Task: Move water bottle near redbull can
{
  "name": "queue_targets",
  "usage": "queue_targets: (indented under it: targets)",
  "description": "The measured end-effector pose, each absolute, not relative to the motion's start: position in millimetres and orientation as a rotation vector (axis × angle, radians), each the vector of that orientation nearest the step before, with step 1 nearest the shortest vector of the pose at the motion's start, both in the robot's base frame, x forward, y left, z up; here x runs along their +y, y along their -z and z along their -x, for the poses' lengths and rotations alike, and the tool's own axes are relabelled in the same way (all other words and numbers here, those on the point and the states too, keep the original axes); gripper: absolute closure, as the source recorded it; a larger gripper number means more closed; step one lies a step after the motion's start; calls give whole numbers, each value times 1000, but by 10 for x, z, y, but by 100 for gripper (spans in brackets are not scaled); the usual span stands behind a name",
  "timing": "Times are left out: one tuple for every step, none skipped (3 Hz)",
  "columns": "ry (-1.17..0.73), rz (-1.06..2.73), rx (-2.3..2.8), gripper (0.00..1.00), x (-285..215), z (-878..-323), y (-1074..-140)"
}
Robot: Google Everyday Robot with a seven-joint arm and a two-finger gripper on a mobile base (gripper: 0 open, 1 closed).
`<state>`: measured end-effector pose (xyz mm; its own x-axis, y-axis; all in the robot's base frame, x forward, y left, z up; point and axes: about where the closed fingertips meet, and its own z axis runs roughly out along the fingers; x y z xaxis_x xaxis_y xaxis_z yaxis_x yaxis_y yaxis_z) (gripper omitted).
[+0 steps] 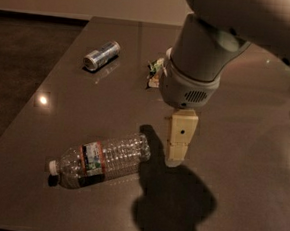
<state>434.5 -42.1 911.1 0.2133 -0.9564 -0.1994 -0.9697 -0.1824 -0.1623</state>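
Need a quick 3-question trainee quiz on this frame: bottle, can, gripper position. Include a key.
1. True or false: the water bottle stands upright on the table.
2. Where is the gripper?
A) at the bottle's cap
B) low over the table, just right of the bottle's base end
C) beyond the table's far edge
3. Short answer: what lies on its side near the table's far left, well away from the bottle?

Key
1. False. It lies on its side, cap toward the near left.
2. B
3. The can
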Motion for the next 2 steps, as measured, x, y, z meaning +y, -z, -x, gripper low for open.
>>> queue_targets:
  targets:
    - [-104,2311,1792,0,-285,-4274,-8917]
    - [-126,2355,1775,0,-147,-4189,-8761]
